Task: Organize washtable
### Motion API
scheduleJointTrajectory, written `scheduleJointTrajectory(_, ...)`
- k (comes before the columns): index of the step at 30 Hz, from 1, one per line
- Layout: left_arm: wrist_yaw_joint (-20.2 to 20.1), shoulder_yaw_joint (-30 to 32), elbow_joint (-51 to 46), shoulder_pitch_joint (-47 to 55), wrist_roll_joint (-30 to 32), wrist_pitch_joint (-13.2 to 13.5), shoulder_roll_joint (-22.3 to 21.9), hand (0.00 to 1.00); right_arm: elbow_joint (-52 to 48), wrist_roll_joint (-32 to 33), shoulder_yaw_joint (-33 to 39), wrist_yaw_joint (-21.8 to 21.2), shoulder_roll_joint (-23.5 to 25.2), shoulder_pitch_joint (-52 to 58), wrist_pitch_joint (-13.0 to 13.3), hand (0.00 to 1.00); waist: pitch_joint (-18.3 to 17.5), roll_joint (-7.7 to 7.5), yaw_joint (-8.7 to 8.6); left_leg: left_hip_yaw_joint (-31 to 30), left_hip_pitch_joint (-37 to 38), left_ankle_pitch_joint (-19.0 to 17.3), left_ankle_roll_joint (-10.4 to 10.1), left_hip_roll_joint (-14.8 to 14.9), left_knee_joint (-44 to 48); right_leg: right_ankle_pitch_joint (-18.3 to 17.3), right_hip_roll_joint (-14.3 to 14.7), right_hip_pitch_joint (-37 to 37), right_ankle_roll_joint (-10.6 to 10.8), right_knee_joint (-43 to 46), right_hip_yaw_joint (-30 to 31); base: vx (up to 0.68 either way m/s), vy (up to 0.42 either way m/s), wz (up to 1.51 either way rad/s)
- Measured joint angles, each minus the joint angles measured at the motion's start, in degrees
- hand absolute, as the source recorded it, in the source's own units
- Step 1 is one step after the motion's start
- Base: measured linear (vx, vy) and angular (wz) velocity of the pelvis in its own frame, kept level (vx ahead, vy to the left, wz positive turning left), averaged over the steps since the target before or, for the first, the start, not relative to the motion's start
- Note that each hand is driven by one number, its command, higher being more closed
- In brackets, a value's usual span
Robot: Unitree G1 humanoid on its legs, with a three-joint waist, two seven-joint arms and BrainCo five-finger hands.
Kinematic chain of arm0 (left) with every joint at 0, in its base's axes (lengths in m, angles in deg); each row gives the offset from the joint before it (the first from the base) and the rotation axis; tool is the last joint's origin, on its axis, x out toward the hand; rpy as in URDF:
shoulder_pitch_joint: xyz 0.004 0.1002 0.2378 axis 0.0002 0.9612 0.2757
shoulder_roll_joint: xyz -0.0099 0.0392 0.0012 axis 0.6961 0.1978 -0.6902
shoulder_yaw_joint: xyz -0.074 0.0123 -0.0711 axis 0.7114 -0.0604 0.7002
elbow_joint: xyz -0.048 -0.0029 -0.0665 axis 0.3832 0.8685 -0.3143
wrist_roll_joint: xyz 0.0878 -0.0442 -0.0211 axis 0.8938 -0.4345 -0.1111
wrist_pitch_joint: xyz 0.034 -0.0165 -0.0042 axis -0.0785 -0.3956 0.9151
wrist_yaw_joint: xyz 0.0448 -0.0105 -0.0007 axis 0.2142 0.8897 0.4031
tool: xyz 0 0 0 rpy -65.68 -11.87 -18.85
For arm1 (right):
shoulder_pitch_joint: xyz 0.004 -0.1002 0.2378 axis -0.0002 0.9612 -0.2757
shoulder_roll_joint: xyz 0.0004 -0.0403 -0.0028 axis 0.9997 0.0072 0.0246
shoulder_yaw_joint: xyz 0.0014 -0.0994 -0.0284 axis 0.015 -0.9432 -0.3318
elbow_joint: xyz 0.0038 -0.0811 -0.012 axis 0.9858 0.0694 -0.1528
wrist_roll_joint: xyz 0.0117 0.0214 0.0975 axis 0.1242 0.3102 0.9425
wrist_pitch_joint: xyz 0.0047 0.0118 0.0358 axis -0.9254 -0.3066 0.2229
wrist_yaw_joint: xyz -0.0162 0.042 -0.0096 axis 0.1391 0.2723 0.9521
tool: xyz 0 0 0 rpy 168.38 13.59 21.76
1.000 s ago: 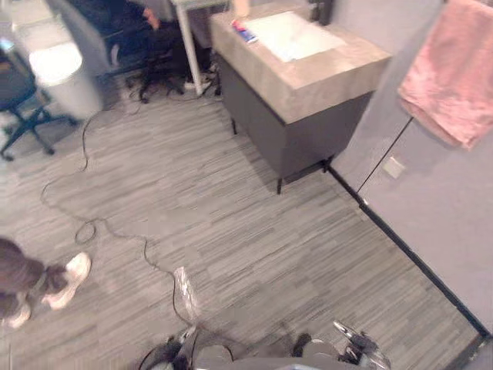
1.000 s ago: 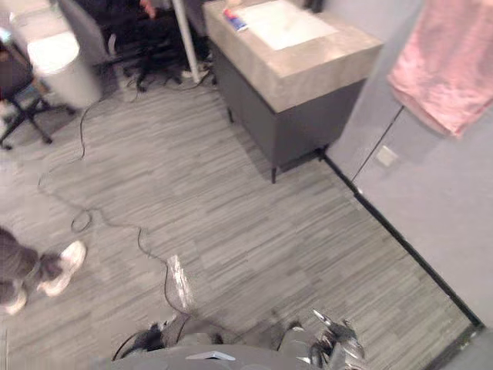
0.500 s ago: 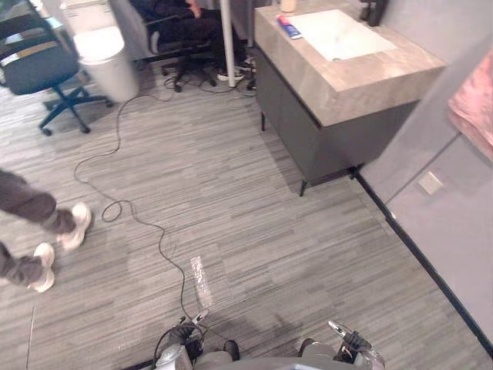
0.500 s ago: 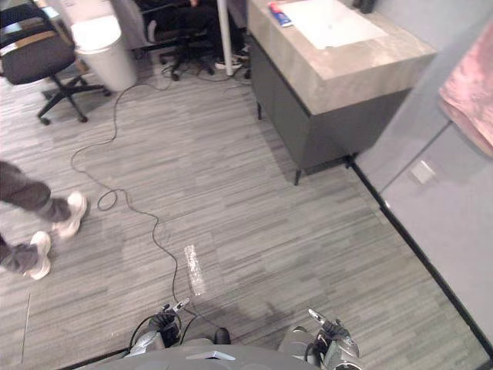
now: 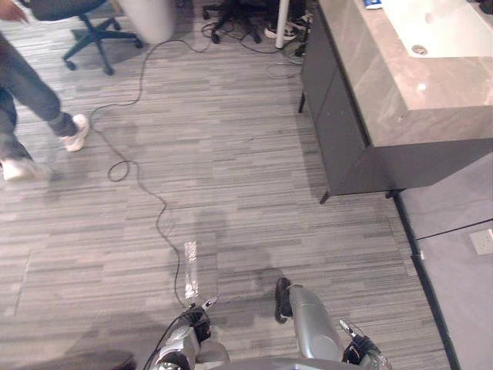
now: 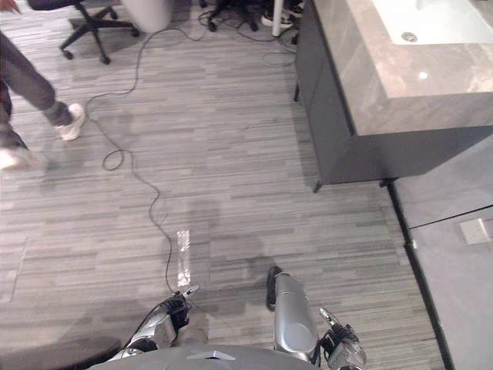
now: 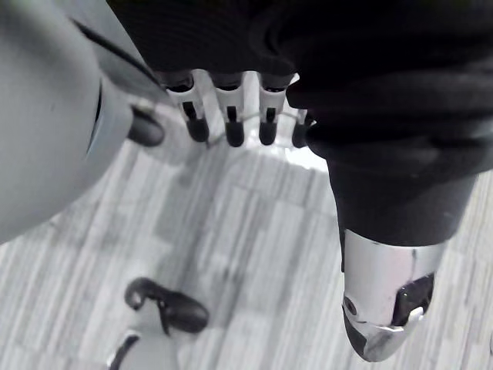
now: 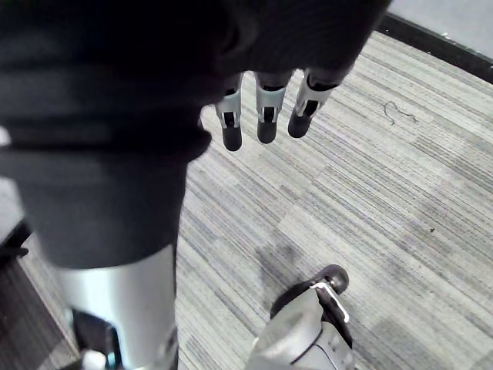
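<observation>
Both hands hang loose and empty: left hand (image 7: 231, 123), right hand (image 8: 263, 116). The tabletop (image 5: 393, 85) with its sink (image 5: 443, 31) sits well ahead of the right hand, so I'd walk closer and square up before reaching.

The right hand (image 8: 264, 108) hangs above a grey striped floor (image 8: 385, 208), its silver, dark-tipped fingers (image 8: 231, 123) straight, side by side and holding nothing, with a small dark squiggle (image 8: 400, 114) lying on the floor near a black skirting strip (image 8: 447, 48).
</observation>
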Motion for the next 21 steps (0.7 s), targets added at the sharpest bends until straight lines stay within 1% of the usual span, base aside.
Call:
scheduleJointTrajectory(1,-0.31,0.03,-0.24,0.24,-0.26,0.05,0.00,0.00,-0.26,0.05,-0.16,0.05,0.09,0.13,0.00,0.00,0.05,0.12,0.01,-0.74,-2.04,2.18,-2.16,0.20,6.48,-1.11,0.61,1.76,-0.21,-0.05,-0.63,0.45,-0.209,0.13)
scheduleJointTrajectory(2,-0.76,0.05,-1.92,1.01,-1.08,0.38,0.08,0.00,-0.62,0.10,-0.71,0.20,-0.06,0.72,-0.04,0.00,-0.17,0.75,0.25,-1.56,-6.72,9.89,-3.37,0.18,18.26,-2.87,2.02,5.11,-1.85,-0.69,-0.98,0.58,-0.209,-0.02)
scheduleJointTrajectory(3,-0.64,0.91,-3.68,2.50,-1.15,0.45,-0.03,0.00,-3.38,0.13,-3.73,0.34,-0.34,1.07,0.04,0.00,-0.16,1.78,0.77,-0.71,-11.20,15.09,-3.63,0.39,29.63,-4.73,3.81,8.84,-3.99,-2.05,-0.20,0.59,-0.167,-0.12)
scheduleJointTrajectory(4,-0.49,1.18,-4.39,2.98,-1.17,0.48,-0.03,0.00,-4.55,-0.55,-5.51,0.62,-0.96,1.17,0.18,0.00,0.12,2.31,0.95,0.35,-14.06,14.61,-2.75,0.42,35.04,-5.21,4.56,10.88,-4.49,-2.94,0.21,0.55,-0.065,-0.34)
scheduleJointTrajectory(5,-0.56,1.21,-5.30,3.62,-1.84,1.04,0.57,0.00,-4.95,0.24,-7.18,0.62,-2.01,0.89,0.27,0.00,0.33,2.31,2.06,3.78,-17.94,12.99,-0.22,0.35,41.30,-5.87,5.01,13.96,-5.02,-4.58,1.36,0.55,-0.037,-0.57)
scheduleJointTrajectory(6,-0.43,1.22,-6.06,4.63,-2.30,1.46,1.14,0.00,-7.08,1.40,-9.63,1.24,-1.90,0.25,0.45,0.00,0.42,1.67,4.04,9.34,-22.52,9.29,3.41,0.16,43.56,-5.68,4.69,18.39,-4.58,-7.70,3.55,0.50,-0.011,-0.71)
scheduleJointTrajectory(7,-0.36,2.39,-7.20,5.40,-3.77,1.93,1.51,0.00,-8.88,2.07,-11.78,1.50,-1.45,-0.15,0.83,0.00,0.34,0.75,5.23,12.57,-25.81,7.11,6.24,-0.21,40.90,-5.26,3.82,21.92,-3.84,-11.23,4.44,0.30,0.010,-0.66)
scheduleJointTrajectory(8,-0.32,3.26,-8.18,5.60,-4.42,2.38,2.05,0.00,-10.22,2.38,-13.67,1.56,-0.99,-0.84,1.35,0.00,0.62,-0.59,6.34,15.83,-28.50,5.83,8.08,-0.85,35.15,-4.65,2.67,26.36,-2.87,-15.81,5.33,-0.03,0.059,-0.45)
scheduleJointTrajectory(9,-0.25,3.30,-8.69,6.30,-4.36,2.61,2.69,0.00,-11.44,2.38,-15.77,1.63,-0.49,-1.66,1.73,0.00,0.23,-1.67,6.77,20.43,-30.25,5.60,8.84,-2.13,22.10,-3.50,0.65,31.10,-0.99,-20.12,5.93,-0.06,0.110,-0.42)
scheduleJointTrajectory(10,-0.09,3.32,-8.35,7.46,-4.31,2.55,2.23,0.00,-12.73,2.36,-17.48,1.47,-0.57,-2.56,2.62,0.00,-0.33,-1.14,7.34,23.51,-29.98,9.02,9.30,-3.22,2.92,-3.00,-0.42,33.06,-0.06,-20.57,7.11,-0.05,0.127,-0.40)
scheduleJointTrajectory(11,-0.10,3.18,-8.06,8.14,-4.26,2.51,2.02,0.00,-13.28,2.34,-17.85,1.35,-0.53,-2.57,2.92,0.00,-0.95,-0.08,7.59,23.49,-29.59,11.59,9.03,-3.89,-5.81,-2.94,-0.44,34.20,0.04,-20.58,7.93,0.15,0.234,-0.58)
scheduleJointTrajectory(12,0.14,3.23,-6.59,8.96,-3.98,2.21,1.28,0.00,-12.39,2.26,-17.25,1.36,-0.53,-3.38,3.26,0.00,-1.69,1.19,8.80,20.91,-29.40,20.46,8.78,-5.08,-11.90,-2.71,-0.35,36.61,0.49,-20.24,11.31,0.41,0.294,-0.67)
scheduleJointTrajectory(13,1.03,3.90,-4.94,9.28,-3.23,1.87,2.34,0.00,-10.14,2.00,-17.63,1.19,0.94,-4.21,2.70,0.00,-2.42,-0.76,9.40,20.05,-27.51,23.54,12.81,-7.53,-10.99,-0.60,-2.66,37.09,2.12,-17.92,14.50,0.59,0.306,-0.50)
scheduleJointTrajectory(14,1.37,4.12,-4.03,8.66,-2.98,1.62,3.20,0.00,-9.06,1.80,-17.61,0.88,1.63,-4.25,2.61,0.00,-2.84,-2.31,9.33,19.72,-27.06,22.88,14.09,-8.86,-10.39,1.65,-4.09,35.30,3.24,-14.68,15.98,0.76,0.273,-0.23)
scheduleJointTrajectory(15,1.76,5.21,-4.01,8.69,-2.08,1.34,3.75,0.00,-6.56,1.27,-16.86,0.47,2.39,-4.42,2.41,0.00,-3.18,-4.44,9.35,20.83,-25.23,20.20,14.92,-9.94,-9.72,7.99,-4.50,30.90,4.18,-4.92,20.04,0.81,0.197,-0.11)
scheduleJointTrajectory(16,1.94,5.06,-3.70,8.97,-2.05,1.03,4.68,0.00,-4.42,0.18,-15.55,0.20,2.81,-3.93,2.10,0.00,-3.07,-6.38,9.22,22.17,-20.69,16.78,15.23,-10.92,-9.71,18.49,-4.46,26.83,7.49,6.57,22.23,0.83,0.156,-0.26)
scheduleJointTrajectory(17,2.00,4.92,-3.54,8.85,-2.05,0.69,5.07,0.00,-3.51,-0.11,-15.06,0.11,2.66,-3.69,1.81,0.00,-3.02,-6.80,8.99,22.57,-18.23,15.43,15.79,-11.18,-9.68,20.05,-4.51,25.00,10.11,12.47,22.69,0.73,0.075,-0.34)
scheduleJointTrajectory(18,2.08,3.81,-3.45,9.18,-1.82,0.18,5.64,0.00,-2.14,-0.29,-14.96,-0.17,2.03,-3.05,1.25,0.00,-2.80,-6.74,8.20,22.77,-12.88,13.70,16.80,-11.40,-9.96,20.65,-4.37,21.13,11.55,22.85,21.86,0.41,0.023,-0.29)
scheduleJointTrajectory(19,1.99,2.92,-3.60,9.26,-1.86,0.08,5.80,0.00,-2.04,-0.48,-14.87,-0.49,1.73,-2.55,1.07,0.00,-2.59,-6.32,7.86,22.79,-9.68,13.47,17.15,-11.31,-10.86,20.21,-4.66,19.48,10.90,26.42,20.39,0.29,-0.007,-0.50)
scheduleJointTrajectory(20,1.80,1.80,-3.75,8.57,-1.93,-0.16,5.58,0.00,-2.59,-0.71,-14.70,-0.89,0.43,-1.58,1.20,0.00,-2.84,-4.41,7.57,22.88,-3.75,13.47,17.15,-10.55,-13.58,17.93,-5.02,15.59,8.40,29.89,17.28,0.09,-0.016,-0.52)
scheduleJointTrajectory(21,1.53,0.12,-4.16,7.76,-1.96,-0.13,5.35,0.00,-2.75,-1.19,-13.56,-1.16,-0.39,-0.97,1.19,0.00,-3.61,-2.53,7.41,22.89,0.84,13.50,17.13,-9.69,-16.87,13.99,-4.95,11.24,6.06,29.01,14.46,0.04,-0.011,-0.45)
